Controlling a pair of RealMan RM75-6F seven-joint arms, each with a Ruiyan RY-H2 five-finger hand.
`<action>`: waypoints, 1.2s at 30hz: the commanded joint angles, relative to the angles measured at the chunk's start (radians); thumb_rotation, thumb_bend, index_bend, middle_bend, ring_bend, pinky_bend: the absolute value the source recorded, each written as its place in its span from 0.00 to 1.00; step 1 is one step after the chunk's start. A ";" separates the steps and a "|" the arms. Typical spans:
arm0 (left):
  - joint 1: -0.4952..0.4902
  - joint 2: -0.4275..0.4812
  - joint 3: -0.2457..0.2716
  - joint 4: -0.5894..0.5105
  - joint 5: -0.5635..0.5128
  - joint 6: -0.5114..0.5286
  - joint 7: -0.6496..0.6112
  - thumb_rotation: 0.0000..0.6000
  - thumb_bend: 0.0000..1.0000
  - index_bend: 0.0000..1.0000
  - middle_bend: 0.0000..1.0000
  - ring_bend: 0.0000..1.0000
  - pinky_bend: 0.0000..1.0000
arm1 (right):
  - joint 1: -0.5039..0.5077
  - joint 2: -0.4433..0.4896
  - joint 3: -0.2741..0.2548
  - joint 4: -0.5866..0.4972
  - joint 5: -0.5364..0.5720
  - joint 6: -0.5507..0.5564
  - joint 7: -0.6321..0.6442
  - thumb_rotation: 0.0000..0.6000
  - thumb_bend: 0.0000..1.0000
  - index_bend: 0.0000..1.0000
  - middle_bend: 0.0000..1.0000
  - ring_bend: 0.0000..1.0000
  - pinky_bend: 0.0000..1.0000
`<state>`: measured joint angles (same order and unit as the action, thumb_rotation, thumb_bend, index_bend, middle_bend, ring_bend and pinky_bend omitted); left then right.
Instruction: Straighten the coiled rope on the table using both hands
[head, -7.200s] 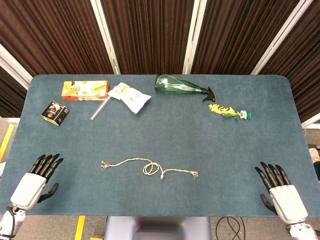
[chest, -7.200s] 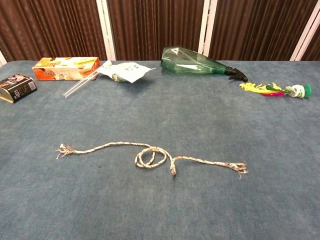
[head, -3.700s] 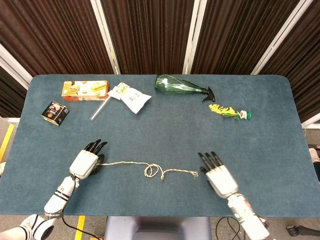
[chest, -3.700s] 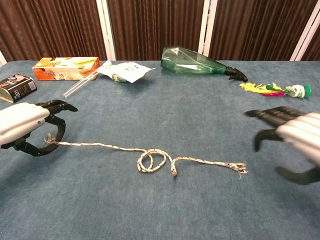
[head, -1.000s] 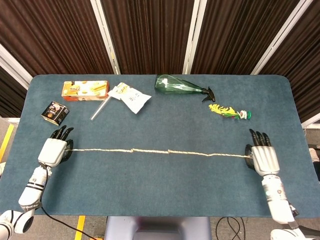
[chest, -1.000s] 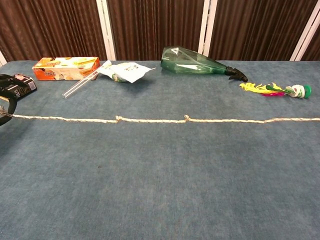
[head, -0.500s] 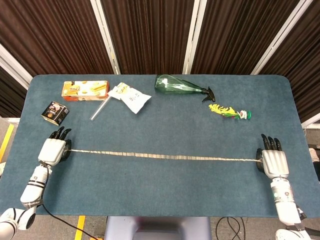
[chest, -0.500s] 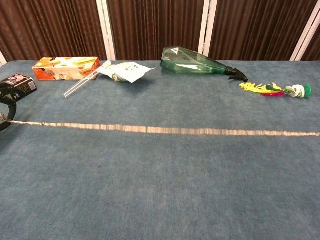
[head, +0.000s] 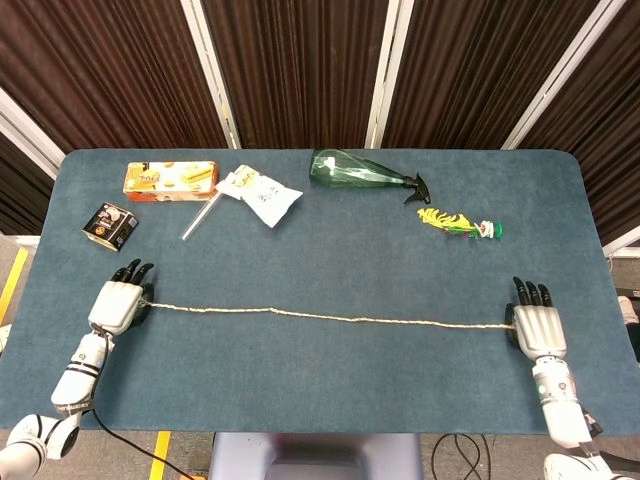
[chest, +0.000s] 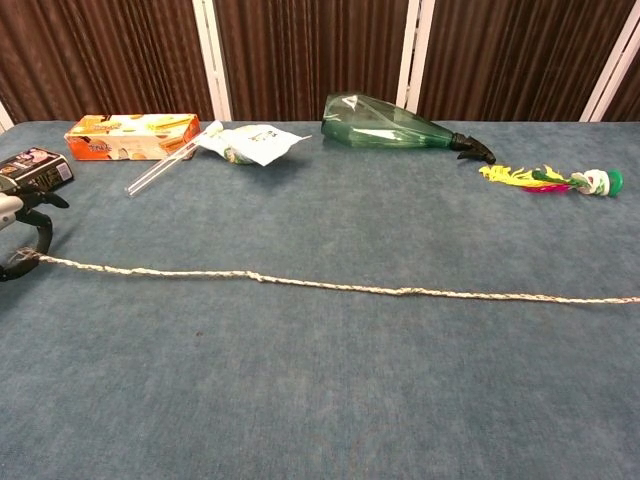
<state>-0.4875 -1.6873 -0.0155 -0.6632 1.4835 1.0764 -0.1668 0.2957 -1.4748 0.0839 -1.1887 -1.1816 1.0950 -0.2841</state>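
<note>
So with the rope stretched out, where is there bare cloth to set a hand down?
Bare: the near strip below the pale twisted rope, and the band between it and the back row. Crowded: the back-left corner, with the orange carton, black tin and white packet.

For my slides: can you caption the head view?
Left hand and right hand hold the rope stretched across the table.

Lab setup, blue felt table (head: 320, 250), brown curtains (head: 300, 70)
</note>
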 joint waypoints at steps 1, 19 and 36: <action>0.002 -0.002 0.005 -0.002 0.003 -0.003 0.000 1.00 0.43 0.47 0.11 0.03 0.20 | 0.011 0.014 -0.003 -0.017 0.027 -0.050 -0.019 1.00 0.59 0.51 0.11 0.00 0.00; 0.081 0.201 0.005 -0.287 -0.012 0.072 -0.093 1.00 0.41 0.00 0.00 0.00 0.15 | -0.020 0.178 -0.036 -0.192 0.089 -0.035 -0.139 1.00 0.35 0.00 0.00 0.00 0.00; 0.327 0.485 0.095 -0.743 0.123 0.482 0.019 1.00 0.40 0.00 0.00 0.00 0.07 | -0.248 0.335 -0.172 -0.466 -0.386 0.455 0.012 1.00 0.34 0.00 0.00 0.00 0.00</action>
<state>-0.1855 -1.2421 0.0614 -1.3570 1.5936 1.5682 -0.1737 0.1056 -1.1567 -0.0447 -1.6379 -1.4987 1.4737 -0.3105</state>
